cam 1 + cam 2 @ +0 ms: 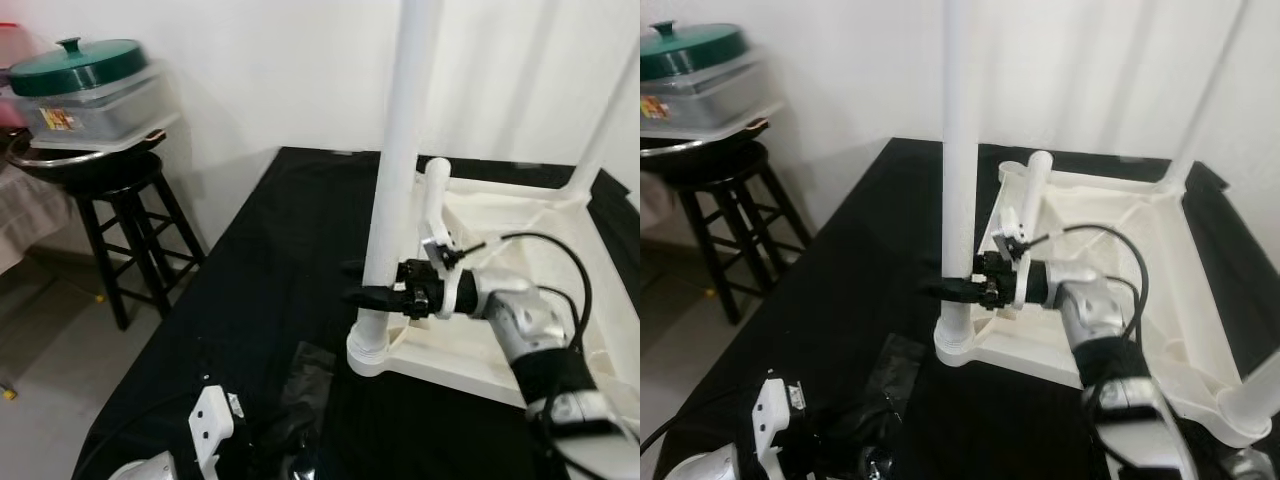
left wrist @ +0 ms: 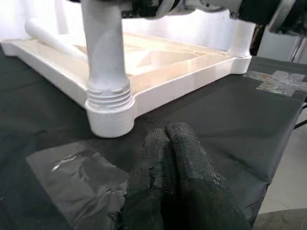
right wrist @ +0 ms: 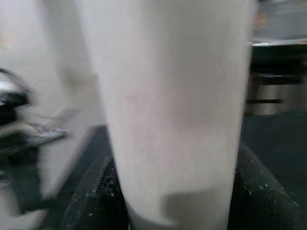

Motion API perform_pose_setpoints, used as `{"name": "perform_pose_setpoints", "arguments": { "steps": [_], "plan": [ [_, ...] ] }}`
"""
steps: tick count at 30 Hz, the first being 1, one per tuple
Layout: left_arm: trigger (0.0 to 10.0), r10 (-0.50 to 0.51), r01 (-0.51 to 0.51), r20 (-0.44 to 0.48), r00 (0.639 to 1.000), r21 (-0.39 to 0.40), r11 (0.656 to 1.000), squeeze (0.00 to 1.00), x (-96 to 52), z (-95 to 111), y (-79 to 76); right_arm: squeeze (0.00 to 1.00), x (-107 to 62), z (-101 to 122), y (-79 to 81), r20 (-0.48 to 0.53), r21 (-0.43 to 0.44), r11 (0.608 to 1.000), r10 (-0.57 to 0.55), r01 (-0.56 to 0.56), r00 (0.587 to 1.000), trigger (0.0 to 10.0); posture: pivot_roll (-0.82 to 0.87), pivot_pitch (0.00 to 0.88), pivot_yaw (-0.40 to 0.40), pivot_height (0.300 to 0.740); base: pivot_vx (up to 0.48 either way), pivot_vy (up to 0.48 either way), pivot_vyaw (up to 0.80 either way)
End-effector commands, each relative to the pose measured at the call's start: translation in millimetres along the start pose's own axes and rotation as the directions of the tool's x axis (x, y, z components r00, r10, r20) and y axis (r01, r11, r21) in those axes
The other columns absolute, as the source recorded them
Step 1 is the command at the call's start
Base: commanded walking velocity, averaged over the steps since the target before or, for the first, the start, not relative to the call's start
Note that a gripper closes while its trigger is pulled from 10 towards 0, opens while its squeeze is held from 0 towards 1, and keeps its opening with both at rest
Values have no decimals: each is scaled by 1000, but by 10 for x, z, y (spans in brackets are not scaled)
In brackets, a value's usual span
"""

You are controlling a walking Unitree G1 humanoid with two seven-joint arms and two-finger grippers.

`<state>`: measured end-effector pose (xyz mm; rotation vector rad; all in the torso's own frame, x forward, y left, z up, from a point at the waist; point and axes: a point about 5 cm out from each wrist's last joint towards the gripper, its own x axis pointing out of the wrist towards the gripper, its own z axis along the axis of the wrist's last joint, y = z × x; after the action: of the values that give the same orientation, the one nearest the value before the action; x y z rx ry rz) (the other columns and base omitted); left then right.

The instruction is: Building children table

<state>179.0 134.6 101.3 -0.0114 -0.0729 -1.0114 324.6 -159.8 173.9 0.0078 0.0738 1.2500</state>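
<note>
The white children's table top lies upside down on a black cloth. A white leg stands upright in its near-left corner socket. My right gripper is shut on this leg a little above the socket, one black finger on each side; up close the leg sits between the fingers. A loose leg lies across the table top. Another leg stands at the far right corner. My left gripper is shut on nothing, low over the cloth in front of the socket.
A shiny black patch lies on the cloth near the socket. At the left, past the cloth's edge, a black stool carries pans and a green-lidded container. A white wall stands behind.
</note>
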Motion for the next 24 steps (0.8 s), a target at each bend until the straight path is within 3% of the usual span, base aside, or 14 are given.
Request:
{"name": "perform_pose_setpoints", "arguments": {
  "steps": [1,3,9,10,11,12,15,16,17,18,19,22,23,24],
  "plan": [
    [10000,-20,20,-22,1000,2,1000,0,-30,-28,-17,0,-45,-279,11,-116,68,986,-141,149,983,0,-37,0,6,740,0,0,0],
    [10000,-35,35,-14,999,-31,999,0,-68,-28,-21,0,157,-609,363,-175,163,819,-526,551,833,0,-54,0,13,740,0,0,0],
    [10000,-55,55,-6,998,-58,997,0,-87,-27,-23,0,195,-683,596,-203,178,749,-606,638,769,0,-73,0,36,740,0,0,0],
    [10000,-67,66,-3,998,-69,995,0,-87,-27,-26,0,175,-661,525,-200,164,738,-625,654,755,2980,-73,0,36,740,0,0,0],
    [10000,-67,66,-3,998,-69,995,0,-87,-27,-26,0,175,-661,525,-200,164,738,-625,654,755,2980,-73,0,36,740,0,0,0],
    [10000,-75,74,-1,997,-77,994,0,-86,-27,-28,0,170,-638,474,-194,160,732,-635,662,748,10000,-73,0,36,740,0,0,0],
    [10000,-79,79,2,997,-81,994,0,-82,-27,-29,0,203,-597,460,-180,169,755,-609,634,773,10000,-76,0,35,740,0,0,0],
    [10000,-82,82,5,997,-89,993,0,-75,-30,-31,824,263,-506,455,-138,178,816,-532,550,835,10000,-71,0,31,740,0,0,0],
    [10000,-82,82,5,997,-89,993,0,-75,-30,-31,824,263,-506,455,-138,178,816,-532,550,835,10000,-71,0,31,740,0,0,0],
    [10000,-85,86,11,996,-103,991,0,-65,-35,-31,1000,314,-364,498,-91,177,876,-439,448,894,10000,-67,0,26,740,0,0,0],
    [10000,-90,92,18,996,-121,988,0,-52,-41,-28,1000,318,-177,478,-38,131,937,-322,324,946,10000,-63,0,19,740,0,0,0],
    [10000,-97,99,26,995,-137,986,0,-33,-47,-21,1000,276,45,426,2,34,983,-178,178,984,10000,-56,0,13,740,0,0,0],
    [10000,-99,102,27,995,-140,985,0,-19,-50,-19,0,220,143,352,-2,-10,997,-72,72,997,10000,-54,0,12,740,0,0,0],
    [10000,-99,102,27,995,-140,985,0,-19,-50,-19,0,220,143,352,-2,-10,997,-72,72,997,10000,-54,0,12,740,0,0,0]
  ]
}}
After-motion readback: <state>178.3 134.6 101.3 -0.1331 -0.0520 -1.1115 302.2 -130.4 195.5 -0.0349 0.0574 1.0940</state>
